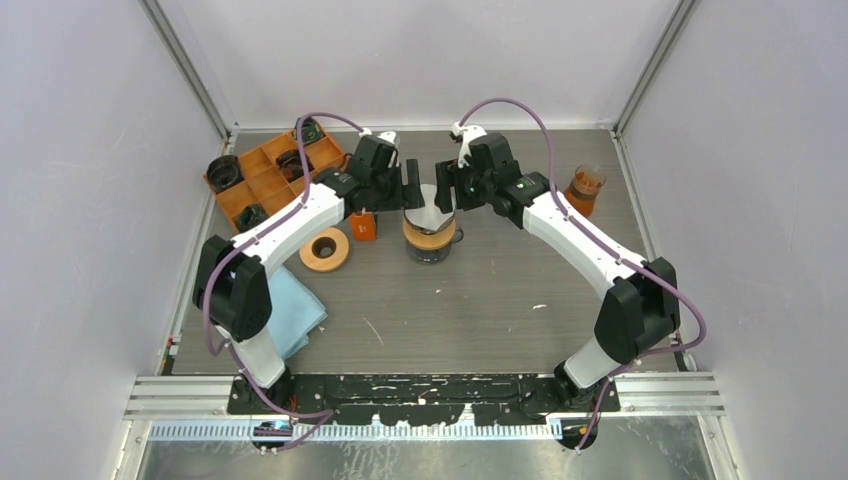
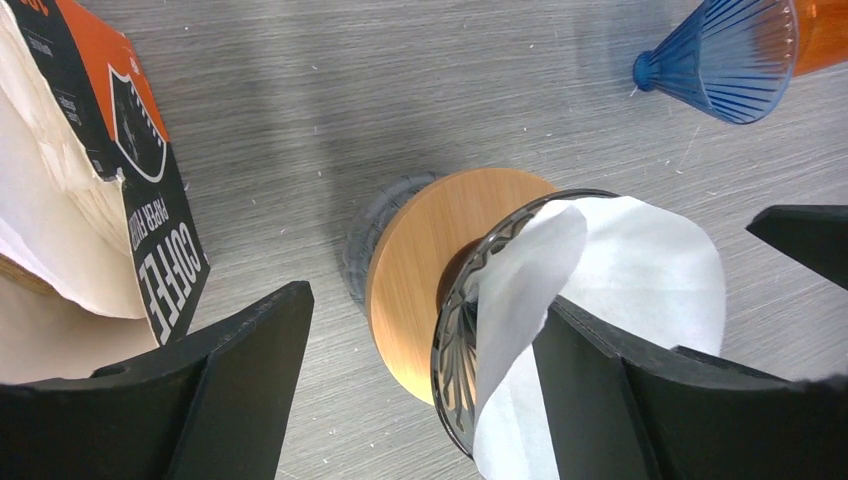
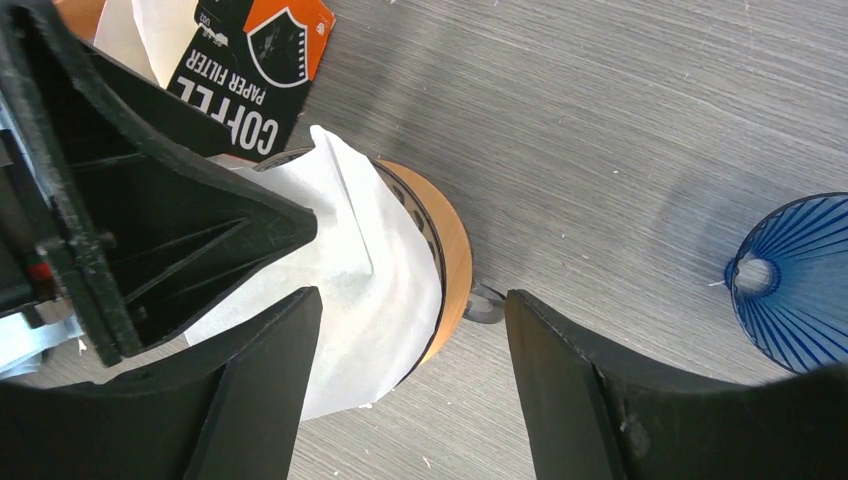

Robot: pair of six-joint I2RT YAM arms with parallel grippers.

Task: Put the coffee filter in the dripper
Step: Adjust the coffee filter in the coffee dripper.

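The white paper coffee filter (image 1: 431,209) sits in the mouth of the glass dripper (image 1: 430,240), which has a wooden collar and stands mid-table. The paper (image 2: 640,270) is folded and stands up above the dark rim (image 2: 452,335). My left gripper (image 1: 411,190) (image 2: 425,400) is open at the dripper's left side. Its right finger (image 2: 600,390) touches the paper's edge, and its left finger stands apart. My right gripper (image 1: 444,190) (image 3: 415,400) is open at the right side, astride the filter (image 3: 350,280) and the wooden collar (image 3: 455,250) without gripping.
An orange-and-black coffee filter packet (image 2: 140,200) (image 3: 250,60) stands just left of the dripper. A blue cone (image 2: 725,60) (image 3: 795,280) and an orange cup (image 1: 585,188) sit at the right. At the left are an orange compartment tray (image 1: 265,178), a wooden ring (image 1: 324,249) and a blue cloth (image 1: 300,310).
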